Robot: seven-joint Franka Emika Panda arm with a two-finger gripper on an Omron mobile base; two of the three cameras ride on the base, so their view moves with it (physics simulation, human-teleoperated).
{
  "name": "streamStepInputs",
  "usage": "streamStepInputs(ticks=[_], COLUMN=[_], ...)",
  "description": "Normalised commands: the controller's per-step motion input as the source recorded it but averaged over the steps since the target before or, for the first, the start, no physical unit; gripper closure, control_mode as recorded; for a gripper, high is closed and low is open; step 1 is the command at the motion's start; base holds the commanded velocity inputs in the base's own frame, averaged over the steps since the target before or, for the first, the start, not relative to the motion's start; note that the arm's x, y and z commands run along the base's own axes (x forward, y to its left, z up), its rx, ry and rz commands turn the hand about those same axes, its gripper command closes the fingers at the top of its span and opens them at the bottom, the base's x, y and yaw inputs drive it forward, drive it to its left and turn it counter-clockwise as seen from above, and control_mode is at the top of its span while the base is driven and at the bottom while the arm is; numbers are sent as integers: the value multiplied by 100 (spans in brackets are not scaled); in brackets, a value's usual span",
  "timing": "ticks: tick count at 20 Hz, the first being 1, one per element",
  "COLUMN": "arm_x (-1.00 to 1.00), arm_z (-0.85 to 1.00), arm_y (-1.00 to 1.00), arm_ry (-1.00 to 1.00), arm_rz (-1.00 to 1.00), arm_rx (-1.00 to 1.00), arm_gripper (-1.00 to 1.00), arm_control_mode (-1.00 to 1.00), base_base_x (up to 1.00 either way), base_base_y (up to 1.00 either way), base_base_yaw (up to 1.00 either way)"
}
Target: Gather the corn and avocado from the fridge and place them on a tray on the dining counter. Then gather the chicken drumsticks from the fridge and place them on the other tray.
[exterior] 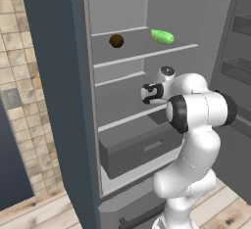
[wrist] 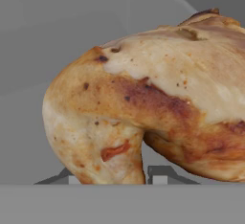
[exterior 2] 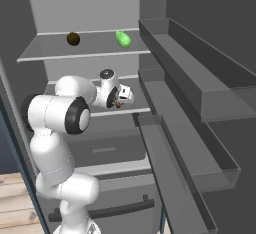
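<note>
- Arm [exterior: 193, 140]: glossy white, built of rounded, bulbous segments.
- Joints: dark black rings between the white shells.
- Wrist: a round dark cap ringed with white.
- Tool [exterior 2: 120, 98]: white body with black parts.

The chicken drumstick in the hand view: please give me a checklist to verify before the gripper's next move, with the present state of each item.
1. Chicken drumstick directly in front of the hand camera: ok, it looms large and close.
2. Fingertips on both sides of the meat: ok, one tip shows at each side of its lower end.
3. Gripper closed on the drumstick: cannot tell, no contact is visible.
4. Fridge door open, path clear: ok, the door shelves stand aside to the right.
5. Hand at the middle shelf: ok in both base views.
6. Upper shelf items out of the way: ok, the dark round item and the green item lie above.
</note>
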Motion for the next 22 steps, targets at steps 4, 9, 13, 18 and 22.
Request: streamStepInputs(ticks=[4,9,13,18,22], arm_x=[-98,-77,-70,-75,-84], arm_z=[26,83,100,90,61], arm_y=[-1,0,0,0,0], arm_ry=[-30,-11,-1,4,14], arm_rz=[0,0,0,-4,-4], arm_rx=[0,0,3,4,5], arm_gripper=[100,100,100,100,100], arm_control_mode=[-100,-100,-100,-100,-100], base_base_x=[0,0,0,0,0], base_base_y=[0,0,0,0,0], base_base_yaw=[0,0,0,0,0])
